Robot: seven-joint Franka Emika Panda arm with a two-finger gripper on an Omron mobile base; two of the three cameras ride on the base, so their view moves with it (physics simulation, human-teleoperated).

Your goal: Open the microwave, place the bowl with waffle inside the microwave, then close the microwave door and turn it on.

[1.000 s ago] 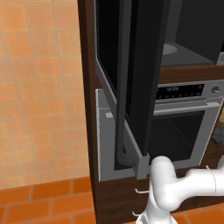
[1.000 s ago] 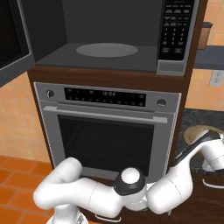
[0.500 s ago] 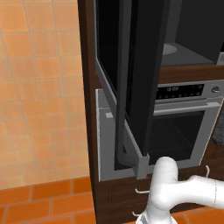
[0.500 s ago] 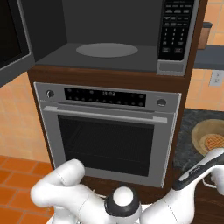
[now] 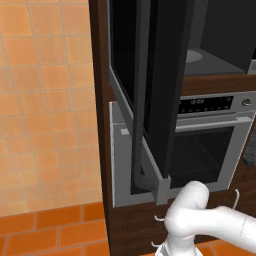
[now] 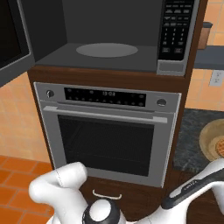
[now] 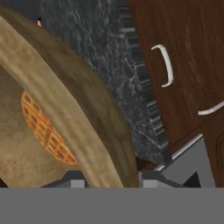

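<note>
The tan bowl (image 7: 83, 113) looms close in the hand view, and the golden waffle (image 7: 43, 131) lies inside it. My gripper (image 7: 111, 180) is shut on the bowl's thick rim, which runs between the two dark fingertips (image 7: 72, 180). From the right base view the bowl (image 6: 211, 139) is held up at the right edge above the dark counter with the waffle (image 6: 219, 148) in it. The microwave (image 6: 109, 30) stands open, showing its grey cavity and round turntable. The microwave door (image 5: 160, 90) is swung out to the left, also seen as door (image 6: 11, 39).
A silver oven (image 6: 107, 131) with a bar handle sits under the microwave. The keypad panel (image 6: 175, 30) is right of the cavity. Beside the speckled dark counter (image 7: 100, 52) are brown cabinet fronts (image 7: 183, 65) with white handles. An orange tiled wall (image 5: 45, 100) is left.
In the right base view my arm has swung lower and to the right, uncovering the bowl with the waffle. The microwave and its door have not moved.
</note>
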